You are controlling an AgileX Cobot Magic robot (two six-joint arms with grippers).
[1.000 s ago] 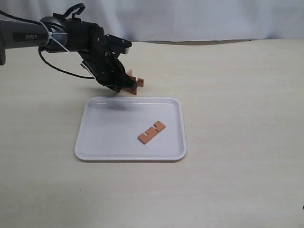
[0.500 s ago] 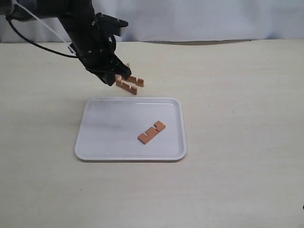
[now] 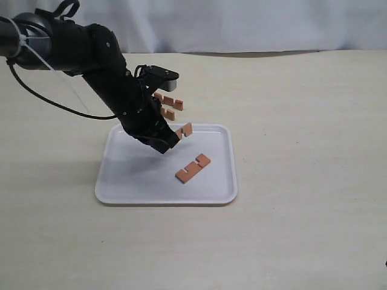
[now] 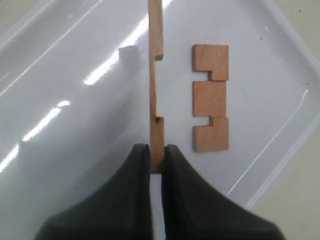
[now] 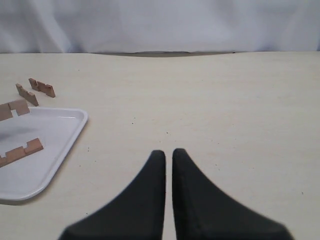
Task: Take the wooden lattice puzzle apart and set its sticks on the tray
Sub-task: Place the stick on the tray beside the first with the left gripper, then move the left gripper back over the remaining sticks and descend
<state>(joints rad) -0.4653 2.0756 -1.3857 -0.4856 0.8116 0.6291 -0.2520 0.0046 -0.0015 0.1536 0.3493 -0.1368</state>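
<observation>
My left gripper [image 3: 175, 136] [image 4: 156, 155] hangs over the white tray [image 3: 121, 194] [image 4: 75, 125], shut on one end of a notched reddish-brown stick [image 3: 185, 130] [image 4: 156, 90] held on edge. A second stick [image 3: 193, 168] [image 4: 210, 97] lies flat on the tray, beside the held one. No crossed grid shows: two more sticks [image 3: 169, 102] [image 3: 168, 113] stand side by side on the table just behind the tray, and in the right wrist view they [image 5: 42, 88] [image 5: 26, 94] appear far off. My right gripper [image 5: 168, 152] is shut on nothing above bare table, away from the tray [image 5: 60, 135].
The beige table [image 3: 302, 151] runs wide to the right of the tray and in front of it. A white cloth backdrop [image 3: 254, 24] closes off the far edge. My left arm's black cable [image 3: 54, 99] loops over the table at the left.
My left gripper has moved from the sticks behind the tray down and forward over the tray, carrying one stick with it. Two sticks stay on the table.
</observation>
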